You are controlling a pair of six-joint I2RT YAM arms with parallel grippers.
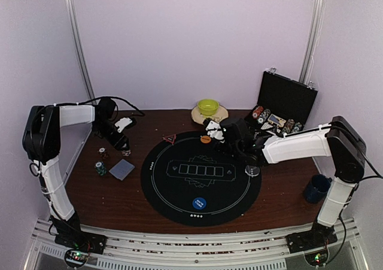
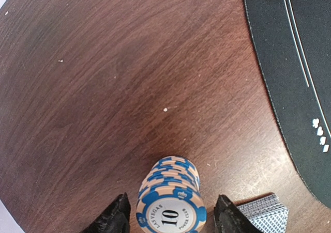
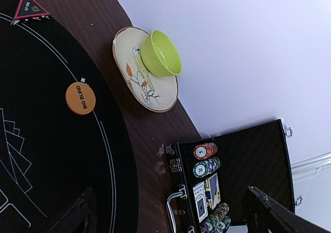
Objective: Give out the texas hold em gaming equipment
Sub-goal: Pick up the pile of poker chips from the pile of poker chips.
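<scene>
One blue disc (image 1: 199, 203) lies at the black mat's (image 1: 161, 192) near edge. Left jaws stand slightly parted around a blue-and-cream "10" chip stack (image 2: 170, 197) on the table (image 2: 103, 88), narrow gaps either side, grey-blue cards (image 2: 265, 212) just beside. Right jaws gape wide, holding nothing, over the mat. Farther off lie the orange Big Blind disc (image 3: 80, 98), red triangle marker (image 3: 30, 6) and open chip case (image 3: 248, 150).

Left gripper (image 2: 168, 220) points down with jaws partly apart; right gripper (image 3: 170, 212) reaches forward, jaws wide.
</scene>
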